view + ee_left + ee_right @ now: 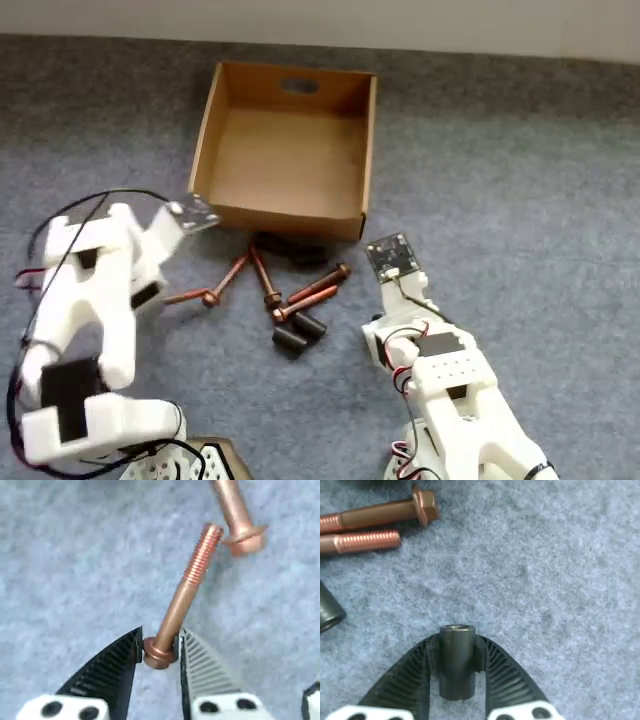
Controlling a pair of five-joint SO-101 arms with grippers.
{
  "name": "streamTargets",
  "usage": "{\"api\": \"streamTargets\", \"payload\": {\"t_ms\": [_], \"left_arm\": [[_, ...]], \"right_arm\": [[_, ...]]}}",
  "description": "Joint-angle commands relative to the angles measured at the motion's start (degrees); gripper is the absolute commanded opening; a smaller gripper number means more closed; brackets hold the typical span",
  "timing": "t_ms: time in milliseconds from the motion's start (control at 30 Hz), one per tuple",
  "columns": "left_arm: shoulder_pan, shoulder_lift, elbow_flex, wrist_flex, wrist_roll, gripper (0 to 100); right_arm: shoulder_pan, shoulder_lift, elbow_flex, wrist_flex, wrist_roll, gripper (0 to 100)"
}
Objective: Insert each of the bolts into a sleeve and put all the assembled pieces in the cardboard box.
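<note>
Left tool (160,632): clamps copper bolt (187,585) by its head. Right tool (456,641): clamps black sleeve (456,672), bore facing out.

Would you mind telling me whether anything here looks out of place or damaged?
Nothing stands out: the cardboard box sits upright and empty, and the loose bolts and sleeves lie scattered in front of it, none visibly damaged.

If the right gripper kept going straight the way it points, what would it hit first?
Probably just the grey carpet: ahead of the right gripper and its held sleeve, nothing else lies in line. The bolts sit off to the side.
</note>
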Motion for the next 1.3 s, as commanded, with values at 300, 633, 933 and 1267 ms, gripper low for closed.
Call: {"api": "streamTargets", "payload": {"t_ms": [300, 633, 933, 1267], "left_arm": [[-1.01, -4.26, 0.84, 1.76, -5.89, 1], [-4.44, 1.98, 2.77, -19.6, 5.1, 13], [-4.97, 1.89, -2.33, -19.43, 17.41, 17], [-1.98, 2.51, -14.02, 3.69, 66.11, 17]], "right_arm": [[0.66, 0.13, -0.22, 0.31, -0.35, 0.7], [0.66, 0.13, -0.22, 0.31, -0.35, 0.7], [0.66, 0.22, -0.22, 0.31, -0.18, 0.7], [0.66, 0.22, -0.22, 0.31, -0.09, 0.7]]}}
